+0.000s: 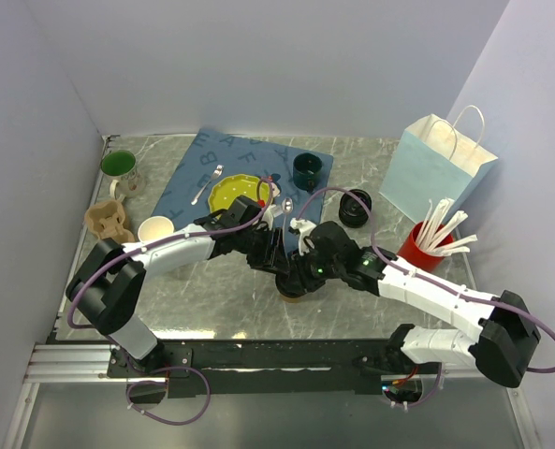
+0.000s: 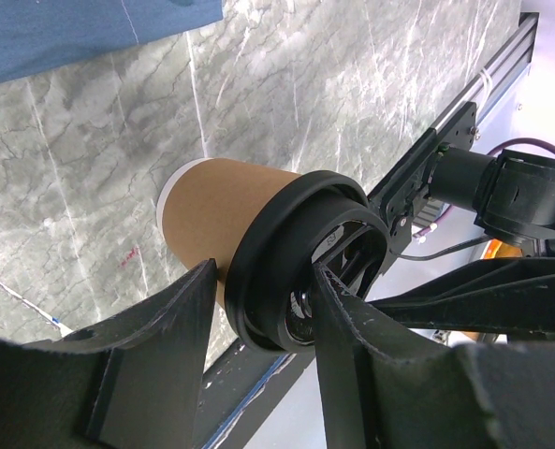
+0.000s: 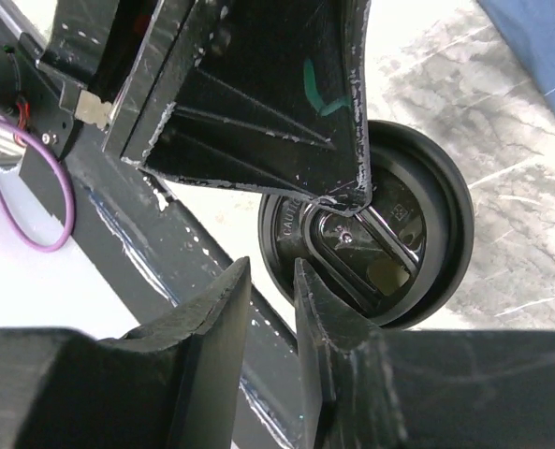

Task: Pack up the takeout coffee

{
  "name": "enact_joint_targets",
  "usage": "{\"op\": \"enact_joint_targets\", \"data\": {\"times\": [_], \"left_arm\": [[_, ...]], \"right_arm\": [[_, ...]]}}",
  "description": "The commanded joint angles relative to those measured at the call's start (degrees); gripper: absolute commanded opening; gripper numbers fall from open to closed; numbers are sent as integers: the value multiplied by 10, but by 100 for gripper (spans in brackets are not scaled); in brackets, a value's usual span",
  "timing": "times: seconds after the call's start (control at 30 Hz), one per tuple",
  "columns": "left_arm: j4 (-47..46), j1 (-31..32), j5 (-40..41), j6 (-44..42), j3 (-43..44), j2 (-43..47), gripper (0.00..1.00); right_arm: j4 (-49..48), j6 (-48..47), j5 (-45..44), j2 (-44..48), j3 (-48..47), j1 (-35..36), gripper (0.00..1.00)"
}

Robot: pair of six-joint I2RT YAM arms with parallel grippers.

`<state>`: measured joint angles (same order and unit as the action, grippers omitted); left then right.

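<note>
- This is a robotics lab test cell.
- Plain pale walls [image 1: 52, 94] box in a single marble-patterned table [image 1: 211, 304].
- A left arm [image 1: 165, 251] and a right arm [image 1: 436, 292] stand on a metal rail [image 1: 71, 363] at the table's near edge, with purple cables [image 1: 333, 190] looping over them.
- A paper bag [image 1: 436, 173], a blue cloth [image 1: 193, 164], a green mug [image 1: 120, 168] and a red cup of straws [image 1: 419, 248] sit there like staged props.

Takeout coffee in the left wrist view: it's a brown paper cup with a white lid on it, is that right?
Not quite. The lid is black, not white, as the left wrist view shows. The takeout coffee is otherwise a brown paper cup with a lid on it.
</note>
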<state>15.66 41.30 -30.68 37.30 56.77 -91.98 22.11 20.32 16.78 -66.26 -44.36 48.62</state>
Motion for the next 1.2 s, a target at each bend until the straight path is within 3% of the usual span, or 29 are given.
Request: {"op": "enact_joint_targets", "data": {"times": [0.0, 0.4, 0.73, 0.87, 1.17], "left_arm": [[68, 8, 96, -27, -43, -48, 49], [60, 9, 98, -21, -50, -52, 48], [104, 9, 89, -31, 25, -35, 50], [135, 8, 74, -33, 79, -15, 55], [126, 7, 4, -14, 159, 11, 74]], "right_arm": [[4, 7, -53, -12, 17, 8, 32], [15, 77, -65, 25, 91, 9, 32], [84, 44, -83, 38, -45, 1, 34], [109, 53, -89, 53, -100, -4, 36], [234, 124, -198, 43, -156, -26, 37]]}}
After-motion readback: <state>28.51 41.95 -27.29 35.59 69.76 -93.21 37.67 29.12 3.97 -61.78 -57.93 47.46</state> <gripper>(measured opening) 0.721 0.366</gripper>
